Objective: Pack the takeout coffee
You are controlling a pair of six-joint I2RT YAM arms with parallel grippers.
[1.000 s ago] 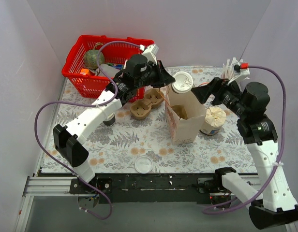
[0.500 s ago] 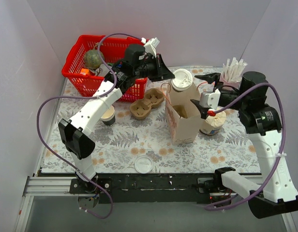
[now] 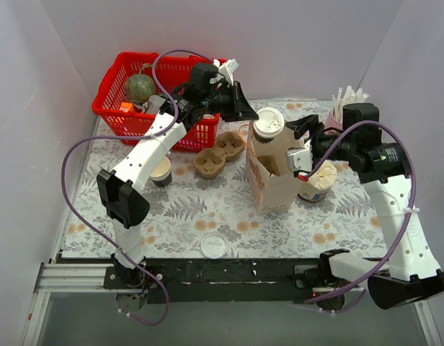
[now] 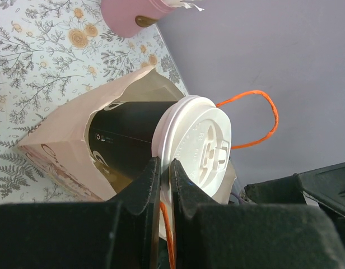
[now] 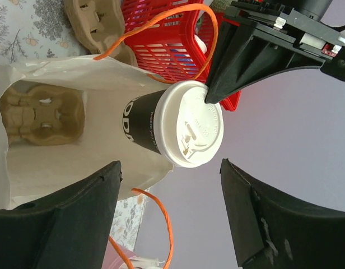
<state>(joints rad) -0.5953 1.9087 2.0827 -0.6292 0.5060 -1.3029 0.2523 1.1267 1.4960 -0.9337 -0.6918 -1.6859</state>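
- Paper bag (image 3: 276, 184) stands open just below the left gripper (image 4: 166, 168). That gripper's fingers are pinched tight on the rim of the white lid (image 4: 197, 148).
- The coffee cup (image 3: 269, 124) hangs from that pinch. Its dark lower part is already inside the bag's mouth and the lid sits above the paper edge.
- The right gripper (image 5: 169, 168) is spread wide and grips nothing. Both fingers are still to the right of the cup, so the cup lies ahead of the fingertips, not between them.
- Deep in the bag, to one side of the cup, lies a cardboard tray (image 5: 41, 115) with round wells. The cup most likely belongs in one of these.
- A pinch on the rim is a weak hold, and a snap-on lid may pop off. The descent should be slow and straight, with no sideways pull.
- The right gripper would do best to steady the bag's top edge, so the mouth does not fold in and the light bag does not tip.
- An orange handle (image 5: 161, 17) loops close beside the left gripper's fingers and could snag them on the way out.
- The left gripper should let go only once the cup's base is seated and upright.
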